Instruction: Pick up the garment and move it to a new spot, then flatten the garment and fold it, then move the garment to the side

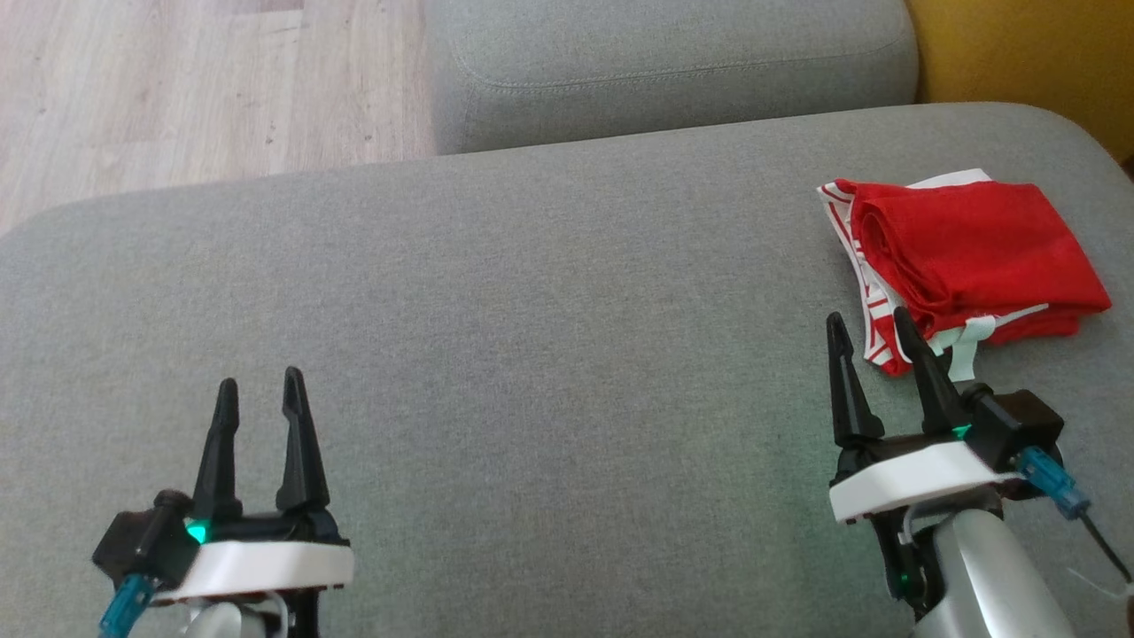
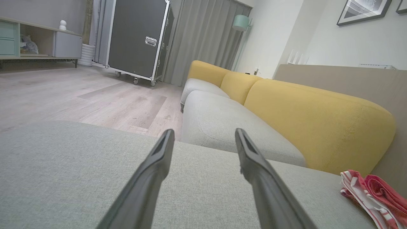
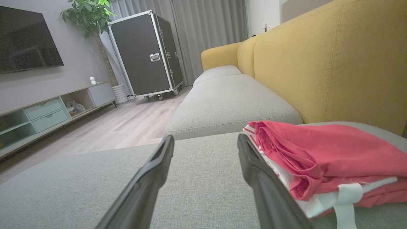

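The garment [image 1: 966, 257] is a red piece with white trim, folded into a compact stack at the right end of the grey sofa seat [image 1: 532, 337]. My right gripper [image 1: 873, 323] stands open just at its near left corner, nothing between the fingers. In the right wrist view the garment [image 3: 321, 159] lies immediately right of my right finger [image 3: 257, 175], close to it or touching. My left gripper [image 1: 261, 385] is open and empty over the seat's near left. The left wrist view shows the garment [image 2: 375, 194] far off at the lower right.
A second grey seat cushion [image 1: 664, 62] lies beyond, across a gap. The yellow backrest [image 3: 334, 63] runs along the right side, right behind the garment. Wooden floor [image 1: 177, 89] lies beyond the seat's left edge. A black wheeled case [image 2: 140, 38] stands far off.
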You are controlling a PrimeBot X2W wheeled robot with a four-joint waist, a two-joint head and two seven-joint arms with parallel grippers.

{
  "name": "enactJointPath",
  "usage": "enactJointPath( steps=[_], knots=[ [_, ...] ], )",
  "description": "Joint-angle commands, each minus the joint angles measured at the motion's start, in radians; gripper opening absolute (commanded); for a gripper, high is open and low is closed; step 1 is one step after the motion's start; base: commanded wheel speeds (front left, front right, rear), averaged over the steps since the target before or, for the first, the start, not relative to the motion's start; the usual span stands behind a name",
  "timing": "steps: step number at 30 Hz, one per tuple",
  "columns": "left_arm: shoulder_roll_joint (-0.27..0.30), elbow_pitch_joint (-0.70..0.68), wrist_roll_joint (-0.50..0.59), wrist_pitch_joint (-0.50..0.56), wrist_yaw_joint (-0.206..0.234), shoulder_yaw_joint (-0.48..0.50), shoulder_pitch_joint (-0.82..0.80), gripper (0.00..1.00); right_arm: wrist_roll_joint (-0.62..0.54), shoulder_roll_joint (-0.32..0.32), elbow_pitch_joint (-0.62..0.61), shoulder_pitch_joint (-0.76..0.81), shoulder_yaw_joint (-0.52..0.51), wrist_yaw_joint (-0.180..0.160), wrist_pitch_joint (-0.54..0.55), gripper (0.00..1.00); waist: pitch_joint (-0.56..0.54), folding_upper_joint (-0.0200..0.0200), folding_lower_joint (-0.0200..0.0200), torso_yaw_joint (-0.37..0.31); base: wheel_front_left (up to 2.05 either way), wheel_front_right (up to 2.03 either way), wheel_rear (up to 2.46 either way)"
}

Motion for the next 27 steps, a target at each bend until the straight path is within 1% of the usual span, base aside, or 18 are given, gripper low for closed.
enactJointPath(
  steps=[1, 17, 18, 20, 27],
  knots=[
    [0.001, -0.028, -0.004, -0.005, 0.001, 0.038, -0.028, 1.00, 0.007, 0.002, -0.036, -0.024, 0.027, -0.001, -0.014, 1.00, 0.000, -0.0001, 0.0000, 0.000, 0.00, 0.00, 0.00],
    [0.001, -0.032, -0.026, -0.005, 0.001, 0.064, -0.019, 1.00, 0.015, 0.002, -0.027, -0.023, 0.042, -0.001, -0.014, 1.00, -0.002, -0.0001, 0.0000, -0.002, 0.00, 0.00, 0.00],
    [-0.001, 0.013, -0.028, 0.001, 0.000, 0.029, 0.001, 0.00, 0.006, 0.000, 0.014, 0.002, 0.018, 0.000, 0.001, 0.00, -0.002, -0.0001, 0.0000, -0.002, 0.00, 0.00, 0.00],
    [-0.002, 0.046, -0.029, 0.002, 0.000, 0.028, 0.012, 0.00, 0.007, 0.002, 0.045, 0.017, 0.019, 0.000, 0.002, 0.00, -0.002, -0.0001, 0.0000, -0.002, 0.00, 0.00, 0.00],
    [-0.001, 0.046, -0.098, 0.022, 0.000, 0.033, 0.007, 0.00, 0.088, -0.001, 0.036, 0.020, 0.010, 0.000, 0.019, 0.00, -0.003, -0.0001, 0.0000, 0.000, 0.00, 0.00, 0.00]
  ],
)
